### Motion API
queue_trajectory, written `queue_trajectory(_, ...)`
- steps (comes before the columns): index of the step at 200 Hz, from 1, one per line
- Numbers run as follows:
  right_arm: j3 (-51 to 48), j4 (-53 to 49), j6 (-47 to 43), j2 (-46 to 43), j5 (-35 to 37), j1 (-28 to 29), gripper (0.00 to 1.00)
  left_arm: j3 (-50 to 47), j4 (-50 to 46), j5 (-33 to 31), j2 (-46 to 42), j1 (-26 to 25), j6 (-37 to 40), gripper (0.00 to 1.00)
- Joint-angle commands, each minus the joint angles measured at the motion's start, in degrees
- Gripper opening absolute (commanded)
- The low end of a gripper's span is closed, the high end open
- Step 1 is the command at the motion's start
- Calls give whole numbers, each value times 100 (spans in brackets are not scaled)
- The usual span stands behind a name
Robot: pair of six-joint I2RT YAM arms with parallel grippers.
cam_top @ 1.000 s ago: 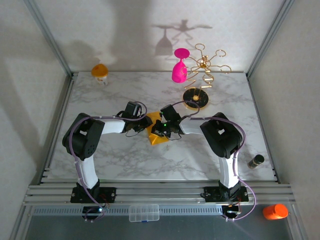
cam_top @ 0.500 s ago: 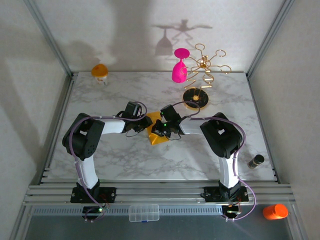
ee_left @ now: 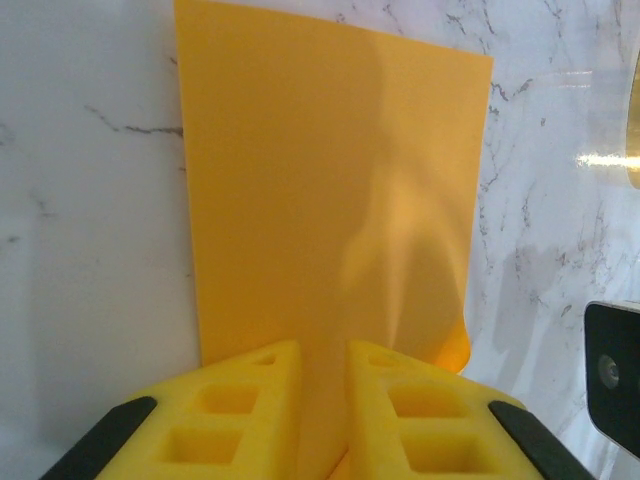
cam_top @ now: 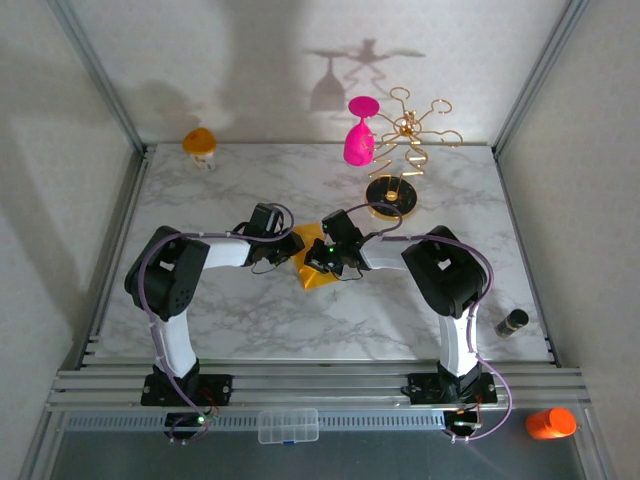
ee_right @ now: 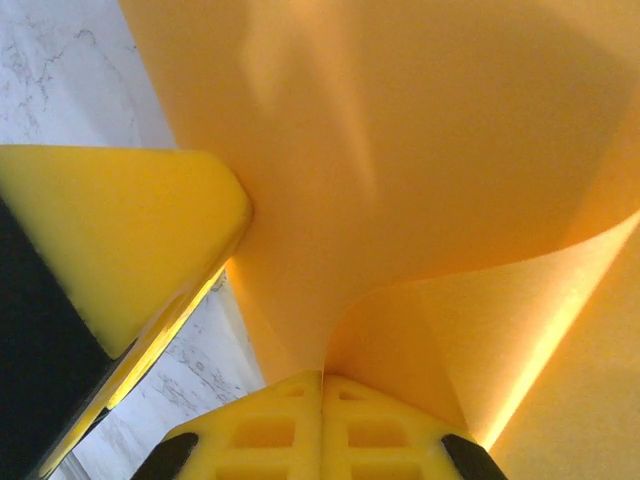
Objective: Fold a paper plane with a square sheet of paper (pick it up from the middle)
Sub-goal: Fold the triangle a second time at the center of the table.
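The square sheet of paper (cam_top: 313,275), yellow-orange, lies near the middle of the marble table (cam_top: 250,320), with one part lifted into a curled fold. The right gripper (ee_right: 322,420) has its fingers pressed together on that raised fold, pinching it, while the left gripper (ee_left: 322,400) stands over the opposite edge of the sheet with its fingers a narrow gap apart and paper showing in the gap. Just beyond the sheet, towards the back right, stands a gold rack (cam_top: 405,135) with a pink goblet (cam_top: 359,140) hanging from it.
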Motion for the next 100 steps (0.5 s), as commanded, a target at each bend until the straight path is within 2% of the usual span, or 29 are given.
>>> queue_trajectory(1, -83, -126, 39, -178, 181, 27, 0, -163, -305, -312, 155, -29, -47, 20)
queue_trajectory(100, -45, -229, 109, -51, 233, 20, 0, -155, -308, -297, 142, -32, -57, 20)
